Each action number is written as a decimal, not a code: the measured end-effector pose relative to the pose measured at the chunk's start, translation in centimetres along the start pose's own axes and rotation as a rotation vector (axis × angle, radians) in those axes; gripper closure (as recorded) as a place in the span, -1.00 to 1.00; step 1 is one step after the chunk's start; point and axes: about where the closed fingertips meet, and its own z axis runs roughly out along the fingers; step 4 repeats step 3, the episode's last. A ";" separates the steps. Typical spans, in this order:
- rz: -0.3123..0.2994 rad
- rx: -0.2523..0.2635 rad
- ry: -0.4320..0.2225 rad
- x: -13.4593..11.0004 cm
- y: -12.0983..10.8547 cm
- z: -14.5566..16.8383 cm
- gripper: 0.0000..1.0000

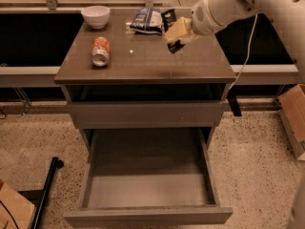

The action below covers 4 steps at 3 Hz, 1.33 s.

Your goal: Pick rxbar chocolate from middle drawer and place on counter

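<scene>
jaws: opening on the rxbar chocolate [168, 18], pale fingers [180, 28] still across its middle; dark wrapper ends stick out above and below the fingers
gripper [178, 32]: over the back right part of the counter [143, 63], bar tilted, lower end near the surface; cannot tell if it touches
neighbours: chip bag [147, 20] just beside the bar to the left; can [100, 51] on its side and bowl [95, 15] well apart on the left
middle drawer [147, 216]: pulled open below, floor bare
judgement: pick done, placing in hand
to do it well: lower until the bar lies flat on open counter right of the chip bag, keep off the bag, then open the jaws fully and lift straight up so the wrapper does not drag or catch
</scene>
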 end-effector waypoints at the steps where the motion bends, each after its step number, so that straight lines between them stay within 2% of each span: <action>1: -0.003 -0.002 -0.039 -1.7 0.2 -1.0 -0.78; 2: -0.004 -0.005 -0.036 -1.7 0.3 -0.7 -1.00; 4: -0.004 -0.005 -0.036 -1.7 0.3 -0.7 -1.00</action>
